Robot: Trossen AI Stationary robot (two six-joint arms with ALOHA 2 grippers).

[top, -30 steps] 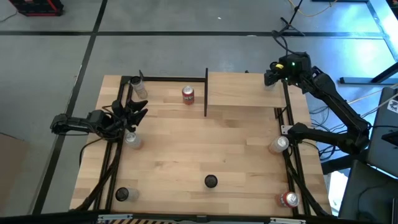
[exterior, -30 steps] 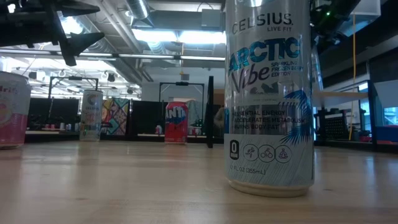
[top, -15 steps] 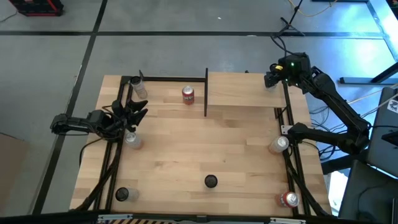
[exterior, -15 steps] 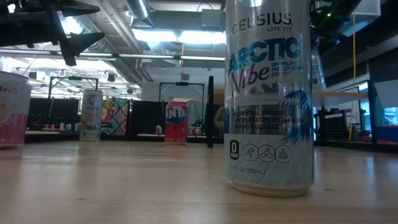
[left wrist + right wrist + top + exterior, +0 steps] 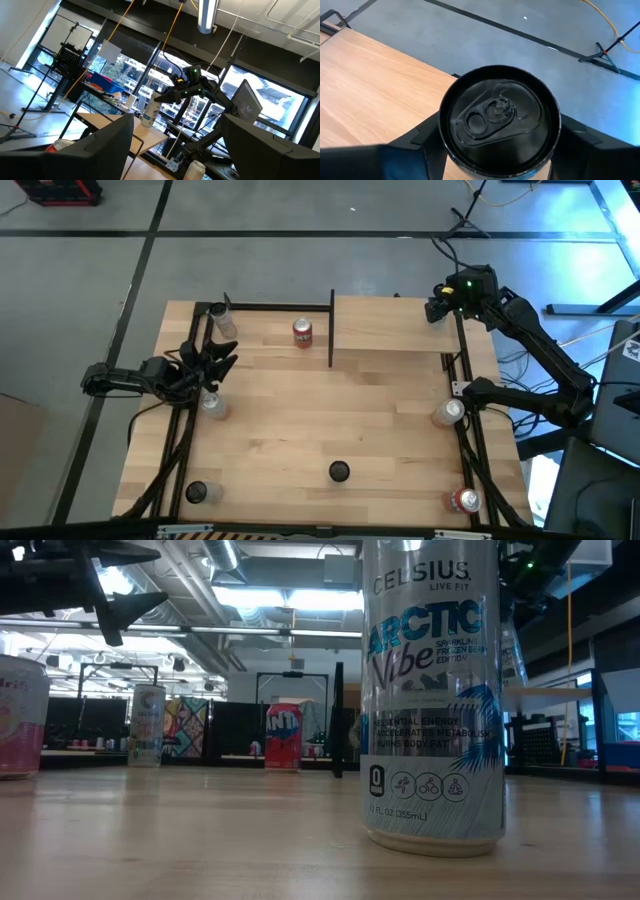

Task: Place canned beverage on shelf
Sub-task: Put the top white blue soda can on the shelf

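The canned beverage (image 5: 499,122) stands upright at the far right corner of the shelf (image 5: 390,325), between the right hand's (image 5: 436,306) fingers; whether they clamp it or have let go, I cannot tell; only release and retreat seem left; the left hand (image 5: 222,360) waits with fingers apart over the table's (image 5: 330,420) left edge.
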